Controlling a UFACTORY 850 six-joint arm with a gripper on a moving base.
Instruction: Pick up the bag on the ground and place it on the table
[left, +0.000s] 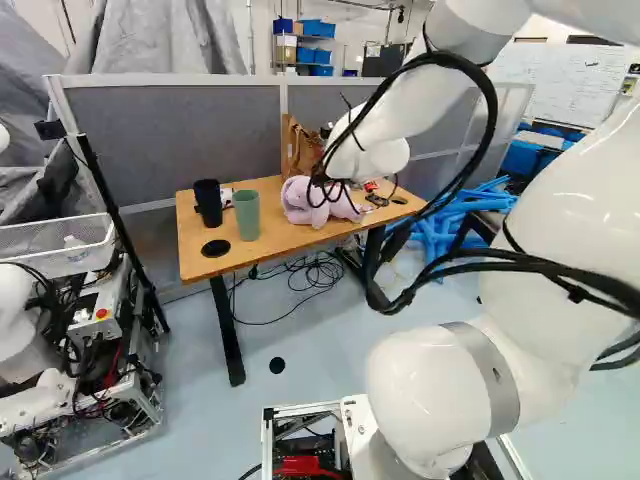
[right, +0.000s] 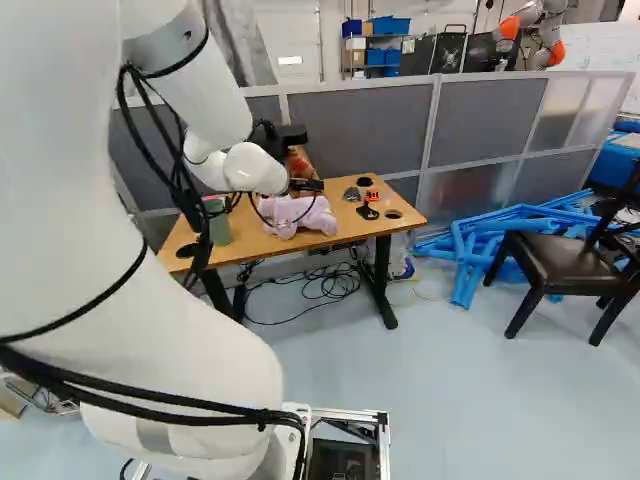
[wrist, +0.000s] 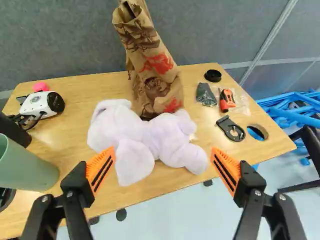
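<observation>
"Orange pads (wrist: 101, 171) filled the near part of the wrist view, didn't they?"

"They did, on the two fingers of the hand (right: 305, 185), which stood wide apart over the near side of the tabletop (wrist: 60, 90)."

"And where was the bag?"

"Already up there. The brown paper bag (wrist: 162, 82) stood on the tabletop, its rolled top leaning to one side, with a grey divider (wrist: 200, 30) behind it."

"Something lay in front of it?"

"A pale lilac plush toy (wrist: 167, 137), just beside the foot of the bag. Whether they touched, I couldn't tell. The toy lay ahead of the hand, across the gap between its fingers."

"What about the cups?"

"Green cup (left: 246, 216) and black cup (left: 208, 202), both upright, near each other at the left of the left base view. Across the bag from them sat a red-and-black tool (wrist: 227, 100)."

"And on the floor?"

"Blue tubes (right: 470, 245) lay heaped near a dark chair (right: 550, 265), at the right of the right base view."
</observation>
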